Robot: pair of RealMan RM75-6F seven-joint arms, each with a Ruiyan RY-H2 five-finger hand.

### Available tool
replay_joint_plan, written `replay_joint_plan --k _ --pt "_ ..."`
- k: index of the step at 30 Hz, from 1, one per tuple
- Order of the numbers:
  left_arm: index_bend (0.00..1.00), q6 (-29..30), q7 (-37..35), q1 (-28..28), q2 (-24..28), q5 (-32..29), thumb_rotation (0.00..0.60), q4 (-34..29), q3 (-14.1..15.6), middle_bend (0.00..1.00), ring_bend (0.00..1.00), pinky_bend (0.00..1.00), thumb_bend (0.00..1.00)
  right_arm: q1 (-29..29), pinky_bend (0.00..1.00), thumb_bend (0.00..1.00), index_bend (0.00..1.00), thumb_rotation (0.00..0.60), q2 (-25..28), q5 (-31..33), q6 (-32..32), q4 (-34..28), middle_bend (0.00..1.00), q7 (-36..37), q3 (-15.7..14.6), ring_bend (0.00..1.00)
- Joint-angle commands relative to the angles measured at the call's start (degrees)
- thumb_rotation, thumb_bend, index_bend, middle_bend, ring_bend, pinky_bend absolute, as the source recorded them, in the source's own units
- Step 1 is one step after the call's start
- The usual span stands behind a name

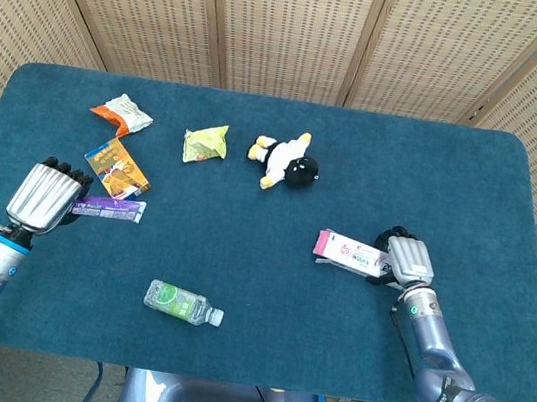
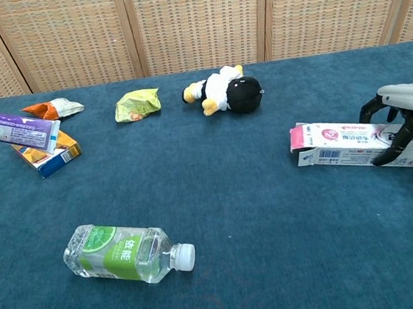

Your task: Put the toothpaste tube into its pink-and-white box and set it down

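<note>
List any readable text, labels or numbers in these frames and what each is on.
"体能": white characters on the green label of the water bottle, chest view.
Pink-and-white box held by the right hand: barcode and print, too small to read.
Purple toothpaste tube held by the left hand: print too blurred to read.
Orange and blue packet, orange and white packet, green packet: nothing legible.
</note>
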Motion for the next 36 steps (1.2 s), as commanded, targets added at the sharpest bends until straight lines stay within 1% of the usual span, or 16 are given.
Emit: replay_joint_plan --k 1,3,7,9,16,20,24,29,32,36 --pt "0.77 0.5 -1.3 0.3 -0.3 0.5 0.600 3.2 0.2 0.67 0.55 0.50 0.24 -0.2 0.48 0.04 0.60 0.600 -0.7 -1.1 1.4 0.4 0.51 0.9 0.2 0.38" --pt "0.77 0.8 -1.6 0.4 -0.2 0.8 0.600 3.3 0.1 0.67 0.55 0.50 0.24 -0.4 0.50 0.04 0.63 0.600 -0.9 -1.9 2.6 0.3 0.55 1.6 0.4 0.42" --pt "0.77 1.2 -2.3 0.5 0.2 0.9 0.600 2.9 -0.1 0.67 0.55 0.50 0.24 -0.6 0.51 0.04 0.64 0.600 -0.3 -3.3 4.2 -0.9 0.56 2.1 0.5 0.44" --pt "0.77 1.4 -2.6 0.5 0.6 1.1 0.600 2.4 -0.3 0.67 0.55 0.50 0.24 -0.7 0.51 0.04 0.64 0.600 0.4 -3.9 5.2 -2.7 0.56 2.6 0.8 0.44" --pt "0.77 2.0 -4.5 0.5 2.0 1.9 0.600 -0.4 -0.9 0.67 0.55 0.50 0.24 -1.7 0.51 0.04 0.65 0.600 4.5 -5.5 7.9 -12.8 0.57 6.4 2.5 0.44" --pt "0.77 2.1 -5.4 0.4 2.7 2.4 0.600 -1.7 -1.1 0.67 0.55 0.50 0.24 -2.1 0.51 0.04 0.66 0.600 6.7 -7.4 8.8 -17.4 0.57 8.8 2.7 0.44" --pt "0.77 2.0 -6.0 0.1 3.3 2.5 0.600 -3.1 -1.5 0.67 0.55 0.50 0.24 -2.9 0.51 0.04 0.66 0.600 8.7 -10.6 10.4 -21.7 0.57 12.3 2.1 0.44" --pt "0.77 1.8 -5.5 -0.5 4.0 3.1 0.600 -5.5 -2.0 0.67 0.55 0.50 0.24 -4.2 0.51 0.04 0.66 0.600 10.0 -15.2 13.6 -24.9 0.57 16.3 0.8 0.44" --pt "0.77 1.6 -5.5 -0.9 4.3 3.3 0.600 -7.4 -2.3 0.67 0.55 0.50 0.24 -4.9 0.51 0.04 0.66 0.600 10.2 -17.4 15.2 -25.7 0.57 17.9 -0.3 0.44" --pt "0.77 0.8 -4.8 -1.5 4.7 3.3 0.600 -10.1 -2.6 0.67 0.55 0.50 0.24 -5.2 0.51 0.04 0.66 0.600 10.0 -18.9 15.9 -25.6 0.57 19.2 -1.3 0.44"
